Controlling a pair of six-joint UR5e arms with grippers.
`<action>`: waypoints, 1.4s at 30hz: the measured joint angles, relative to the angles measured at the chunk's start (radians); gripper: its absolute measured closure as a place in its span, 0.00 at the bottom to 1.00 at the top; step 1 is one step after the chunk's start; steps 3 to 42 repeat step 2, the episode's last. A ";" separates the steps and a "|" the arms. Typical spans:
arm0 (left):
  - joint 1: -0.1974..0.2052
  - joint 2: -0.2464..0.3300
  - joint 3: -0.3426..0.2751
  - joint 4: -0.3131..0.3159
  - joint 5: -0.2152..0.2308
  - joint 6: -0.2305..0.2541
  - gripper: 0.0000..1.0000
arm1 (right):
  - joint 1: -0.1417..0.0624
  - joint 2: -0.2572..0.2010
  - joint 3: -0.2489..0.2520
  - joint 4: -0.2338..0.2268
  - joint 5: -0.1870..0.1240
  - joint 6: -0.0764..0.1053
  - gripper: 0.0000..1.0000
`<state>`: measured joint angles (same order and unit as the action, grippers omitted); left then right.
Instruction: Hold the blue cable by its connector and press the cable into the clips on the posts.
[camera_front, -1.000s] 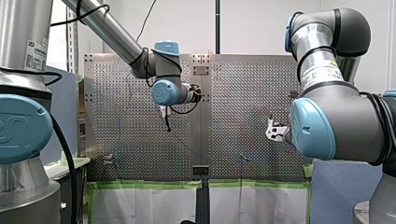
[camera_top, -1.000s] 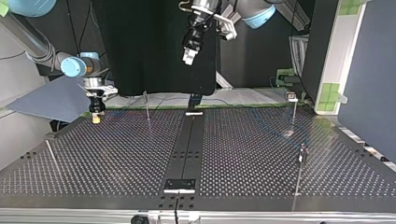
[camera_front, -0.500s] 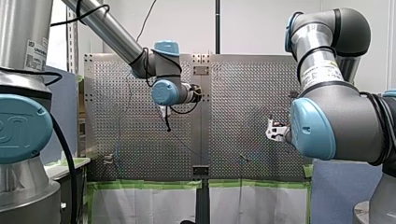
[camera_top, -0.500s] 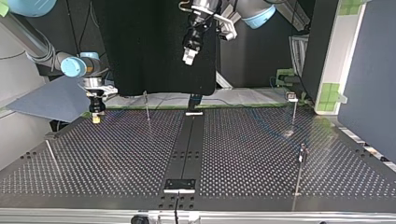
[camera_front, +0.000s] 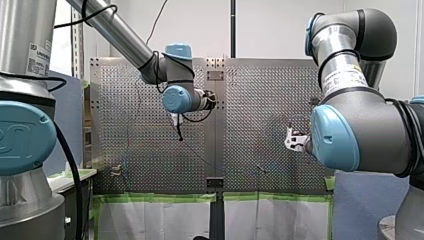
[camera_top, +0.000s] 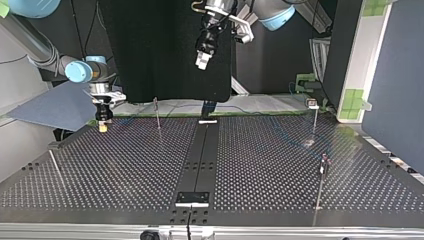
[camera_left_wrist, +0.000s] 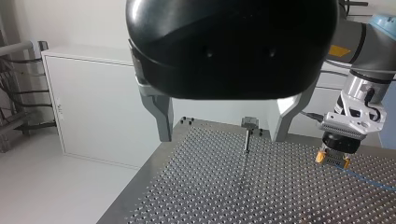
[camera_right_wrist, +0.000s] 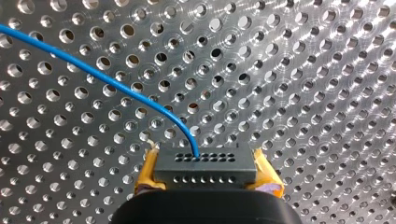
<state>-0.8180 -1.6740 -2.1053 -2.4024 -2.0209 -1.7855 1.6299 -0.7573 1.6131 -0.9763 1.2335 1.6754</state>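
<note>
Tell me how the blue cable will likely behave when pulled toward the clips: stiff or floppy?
Probably limp but slightly springy: the blue cable is thin and leaves the connector in a smooth bend, not a kink. The connector looks rigid, so my right gripper, shut on it, probably steers only that end.

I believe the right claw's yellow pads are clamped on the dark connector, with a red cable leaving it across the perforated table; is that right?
Not quite: the cable is blue, not red, as the right wrist view shows. The right claw has its yellow pads clamped on the dark connector, and the cable leaves it across the perforated table.
</note>
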 joint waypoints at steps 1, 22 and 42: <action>0.000 0.000 0.000 0.000 0.000 0.000 0.00 | 0.000 0.000 0.000 0.000 0.000 0.000 1.00; 0.000 0.000 0.000 0.000 0.000 0.000 0.00 | 0.000 0.000 0.000 0.000 0.000 0.000 1.00; 0.000 0.000 0.000 0.000 0.000 0.000 0.00 | 0.000 0.000 0.000 0.000 0.000 0.000 1.00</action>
